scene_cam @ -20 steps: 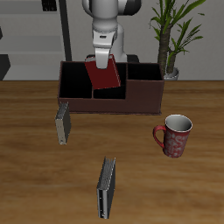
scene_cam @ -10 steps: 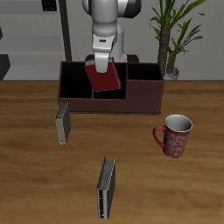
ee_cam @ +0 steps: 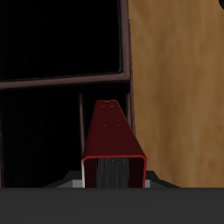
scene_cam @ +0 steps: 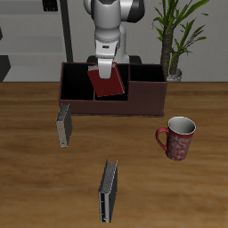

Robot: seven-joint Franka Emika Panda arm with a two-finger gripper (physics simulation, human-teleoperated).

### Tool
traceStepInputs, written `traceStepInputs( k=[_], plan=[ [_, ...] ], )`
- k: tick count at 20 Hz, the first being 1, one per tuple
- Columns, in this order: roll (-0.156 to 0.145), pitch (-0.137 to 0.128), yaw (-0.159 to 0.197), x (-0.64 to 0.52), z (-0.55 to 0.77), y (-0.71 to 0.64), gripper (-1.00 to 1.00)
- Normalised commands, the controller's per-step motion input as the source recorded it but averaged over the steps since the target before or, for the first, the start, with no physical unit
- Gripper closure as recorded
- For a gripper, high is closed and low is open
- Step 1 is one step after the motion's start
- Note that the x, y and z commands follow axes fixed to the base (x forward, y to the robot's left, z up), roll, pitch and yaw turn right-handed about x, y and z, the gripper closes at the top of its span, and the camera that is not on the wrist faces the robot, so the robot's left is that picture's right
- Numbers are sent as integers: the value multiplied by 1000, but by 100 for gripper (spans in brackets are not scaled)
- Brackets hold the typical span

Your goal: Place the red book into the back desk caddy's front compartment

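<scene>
White two-finger gripper clamps the thin dark-red hardback book, tilted over the middle cells of the long maroon-brown desk caddy. Brown wooden tabletop carries two grey-black books, a red patterned mug; potted plant behind.

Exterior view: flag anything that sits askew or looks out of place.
The red book hangs tilted in the gripper over the back desk caddy, its edges skewed against the caddy's walls. Two grey-black books stand on edge on the table, one beside the caddy, one nearer the front. The mug is upright.
</scene>
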Motion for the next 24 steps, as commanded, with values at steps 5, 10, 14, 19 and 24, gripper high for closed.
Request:
traceStepInputs(
  k=[5, 10, 14, 19, 24],
  plan=[
    [6, 24, -7, 22, -104, 44, 100],
    [7, 36, -3, -28, -154, 96, 100],
    [1, 28, 9, -40, -125, 73, 100],
    [-12, 20, 3, 7, -66, -63, 100],
    [-4, 28, 12, -6, -118, 2, 100]
  ],
)
